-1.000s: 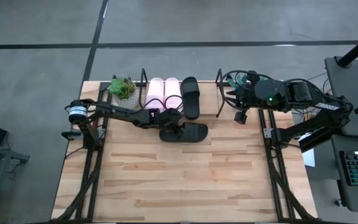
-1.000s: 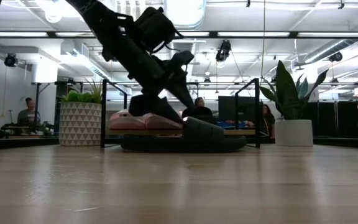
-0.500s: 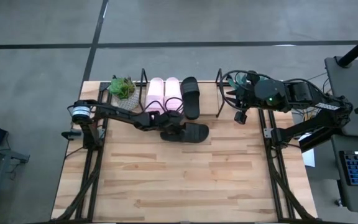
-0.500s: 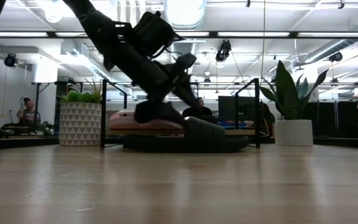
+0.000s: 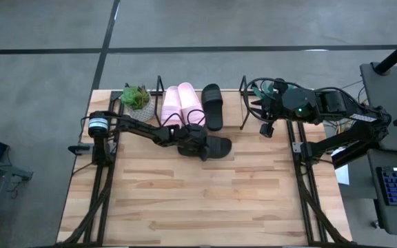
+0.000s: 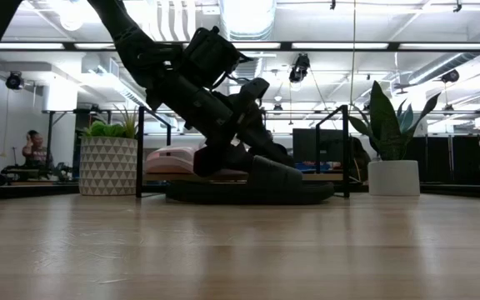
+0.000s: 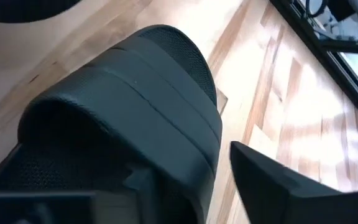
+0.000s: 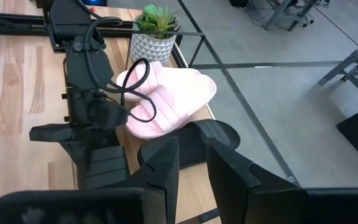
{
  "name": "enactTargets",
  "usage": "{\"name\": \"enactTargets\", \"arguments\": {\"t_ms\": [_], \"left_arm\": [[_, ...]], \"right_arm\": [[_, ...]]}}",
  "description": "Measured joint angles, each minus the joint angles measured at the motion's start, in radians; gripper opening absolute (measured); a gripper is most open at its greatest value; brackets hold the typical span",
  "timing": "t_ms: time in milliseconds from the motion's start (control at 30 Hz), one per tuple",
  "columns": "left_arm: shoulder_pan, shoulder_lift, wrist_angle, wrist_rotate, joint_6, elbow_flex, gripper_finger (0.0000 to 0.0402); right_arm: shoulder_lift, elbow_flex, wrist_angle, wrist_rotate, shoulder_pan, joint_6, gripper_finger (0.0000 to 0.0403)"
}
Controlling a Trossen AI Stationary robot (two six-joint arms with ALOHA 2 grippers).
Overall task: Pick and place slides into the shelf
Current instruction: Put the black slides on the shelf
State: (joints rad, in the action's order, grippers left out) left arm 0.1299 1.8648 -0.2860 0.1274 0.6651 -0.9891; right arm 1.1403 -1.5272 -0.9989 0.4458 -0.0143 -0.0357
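A black slide lies flat on the table just in front of the shelf, toe toward the table's right. My left gripper is open and low over the slide's heel half, behind the strap. One finger stands beside the slide's edge with bare wood between. Two pink slides and a second black slide lie inside the shelf. My right gripper waits slightly open beyond the shelf's right end frame. My left gripper slants down from the table's left onto the heel part of the black slide, which rests flat on the table. One finger is clear of the slide's side. The other is hidden low against the footbed, so I cannot tell whether it touches.
A potted plant stands at the shelf's left end. The shelf's upright wire frames rise on either side of the stored slides. Bare wood stretches across the table's near half. People sit in the room beyond the table.
My left gripper has moved toward the table's right along the black slide, from its heel end toward the strap, and has sunk lower over it. The two pink slides in the shelf now lie slightly askew.
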Motion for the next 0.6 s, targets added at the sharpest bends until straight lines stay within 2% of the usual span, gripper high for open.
{"name": "enactTargets", "arguments": {"t_ms": [233, 600], "left_arm": [[0.000, -0.001, -0.018, 0.047, -0.140, 0.000, 0.0019], [-0.001, -0.037, -0.011, 0.108, -0.202, 0.000, 0.0002]], "right_arm": [[0.000, 0.000, 0.000, 0.000, 0.000, -0.001, 0.0073], [0.000, 0.000, 0.000, 0.000, 0.000, 0.000, 0.0073]]}}
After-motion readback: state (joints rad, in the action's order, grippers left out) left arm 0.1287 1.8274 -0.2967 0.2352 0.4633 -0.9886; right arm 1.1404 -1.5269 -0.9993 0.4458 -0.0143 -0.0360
